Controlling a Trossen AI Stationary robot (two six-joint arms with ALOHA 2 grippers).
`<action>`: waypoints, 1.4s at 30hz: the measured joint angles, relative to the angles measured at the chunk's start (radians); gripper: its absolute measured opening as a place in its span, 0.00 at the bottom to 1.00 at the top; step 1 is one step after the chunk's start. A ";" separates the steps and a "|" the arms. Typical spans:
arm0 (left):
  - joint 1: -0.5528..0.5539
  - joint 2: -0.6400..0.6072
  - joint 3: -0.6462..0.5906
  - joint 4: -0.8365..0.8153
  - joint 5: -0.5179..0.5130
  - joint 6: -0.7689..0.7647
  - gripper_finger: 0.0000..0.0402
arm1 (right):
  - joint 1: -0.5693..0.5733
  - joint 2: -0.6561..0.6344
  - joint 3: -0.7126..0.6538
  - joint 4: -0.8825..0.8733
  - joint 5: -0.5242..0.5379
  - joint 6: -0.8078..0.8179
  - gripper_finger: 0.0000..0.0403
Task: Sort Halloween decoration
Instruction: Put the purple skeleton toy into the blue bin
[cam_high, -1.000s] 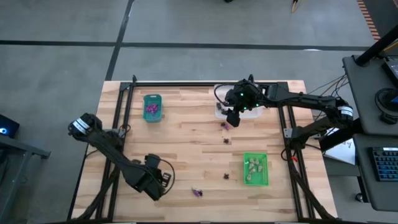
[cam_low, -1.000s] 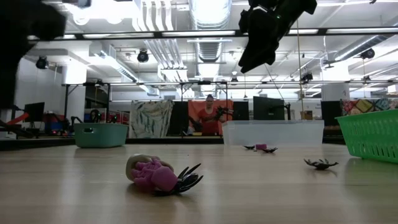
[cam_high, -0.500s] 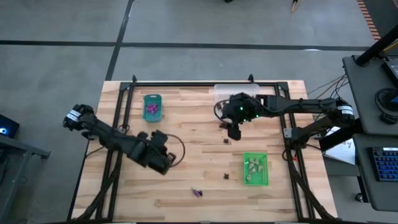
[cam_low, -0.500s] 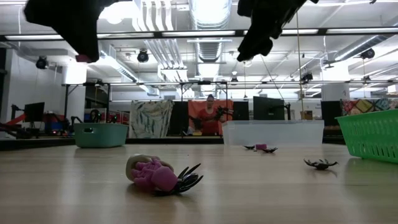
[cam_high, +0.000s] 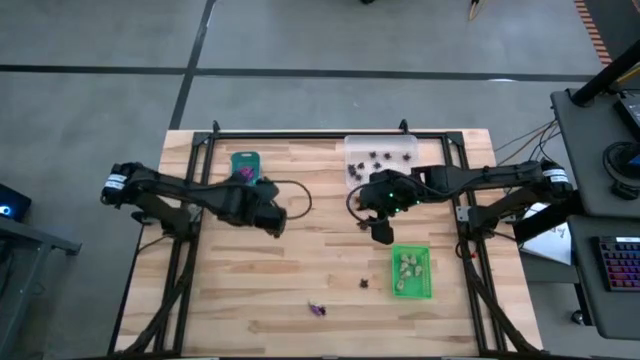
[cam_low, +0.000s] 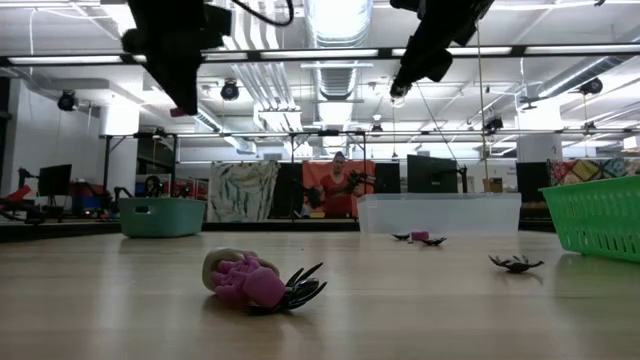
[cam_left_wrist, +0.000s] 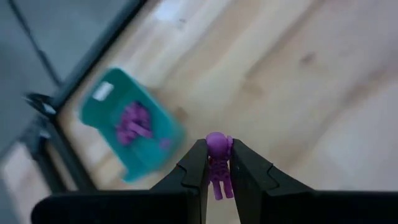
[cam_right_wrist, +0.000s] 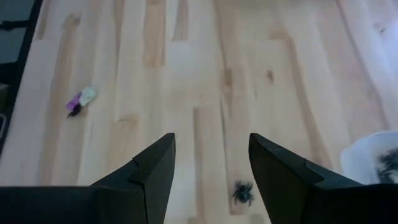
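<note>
One purple figure (cam_left_wrist: 219, 163) clenched in my left gripper (cam_left_wrist: 217, 168); teal tray (cam_high: 245, 162) lies just beyond, toward the bench's far-left corner.

Purple skeleton figure (cam_left_wrist: 218, 163) between dark fingers (cam_left_wrist: 194, 169). Teal tray (cam_left_wrist: 158, 149), purple contents. Clear tray (cam_high: 381, 160), black pieces inside. Bright green tray (cam_high: 411, 271), pale cream-green pieces inside. Black spider (cam_right_wrist: 242, 193) on light wood-grain table (cam_right_wrist: 186, 87). Purple, cream and black cluster (cam_low: 258, 282), 6 o'clock edge.
</note>
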 joint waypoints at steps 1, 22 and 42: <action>0.019 0.000 -0.005 0.000 -0.014 0.033 0.08 | 0.006 0.000 0.000 -0.009 0.000 0.007 0.49; 0.560 -0.002 -0.269 0.273 -0.033 0.673 0.08 | 0.067 0.000 0.000 -0.032 0.000 0.041 0.49; 0.894 -0.003 -0.287 0.480 0.405 0.642 0.05 | 0.067 0.000 0.000 -0.032 0.001 0.040 0.49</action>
